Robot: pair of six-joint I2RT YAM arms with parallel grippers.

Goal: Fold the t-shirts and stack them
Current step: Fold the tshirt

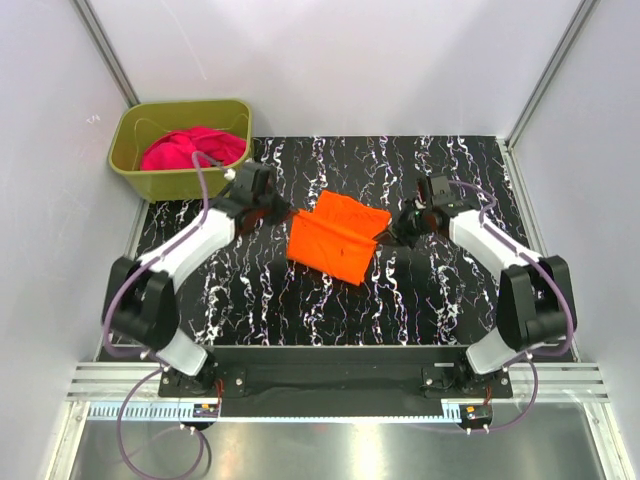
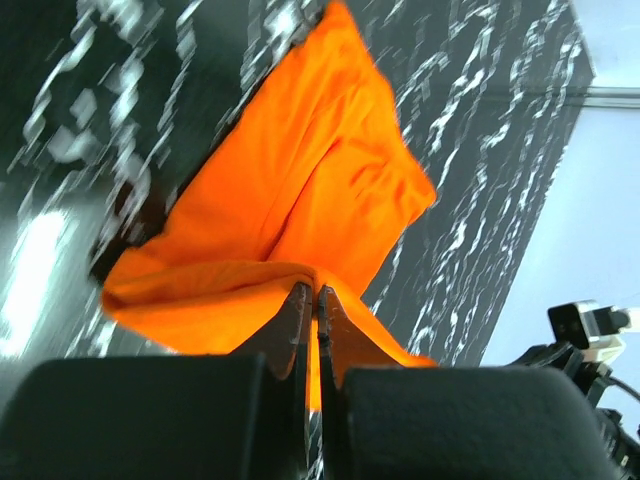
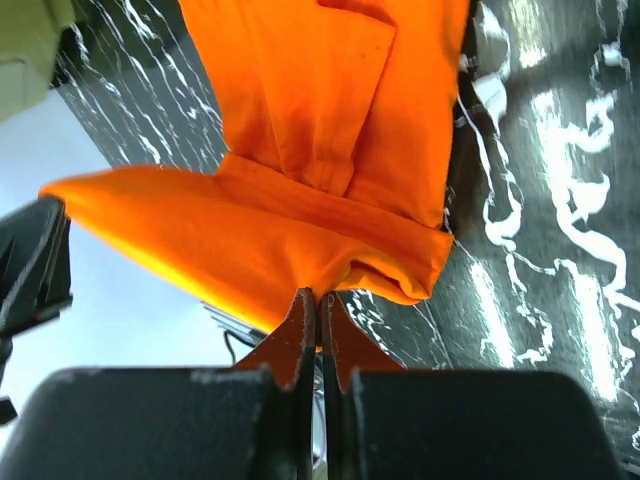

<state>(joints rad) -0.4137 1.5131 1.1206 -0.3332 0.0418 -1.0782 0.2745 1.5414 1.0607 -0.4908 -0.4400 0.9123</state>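
Note:
The orange t-shirt [image 1: 335, 238] lies partly folded at mid-table, its near edge lifted. My left gripper [image 1: 283, 212] is shut on its left edge; in the left wrist view the cloth [image 2: 300, 190] is pinched between the closed jaws [image 2: 312, 292]. My right gripper [image 1: 395, 232] is shut on its right edge; in the right wrist view the cloth [image 3: 320, 170] hangs from the closed jaws [image 3: 319, 296]. The magenta-pink t-shirt [image 1: 190, 150] lies bunched inside the olive-green tub [image 1: 135, 125] at the far left.
The black marbled tabletop [image 1: 420, 300] is bounded by white walls on the left, back and right. The tub stands at the far left corner, just behind my left arm. A metal rail [image 1: 330, 385] runs along the near edge.

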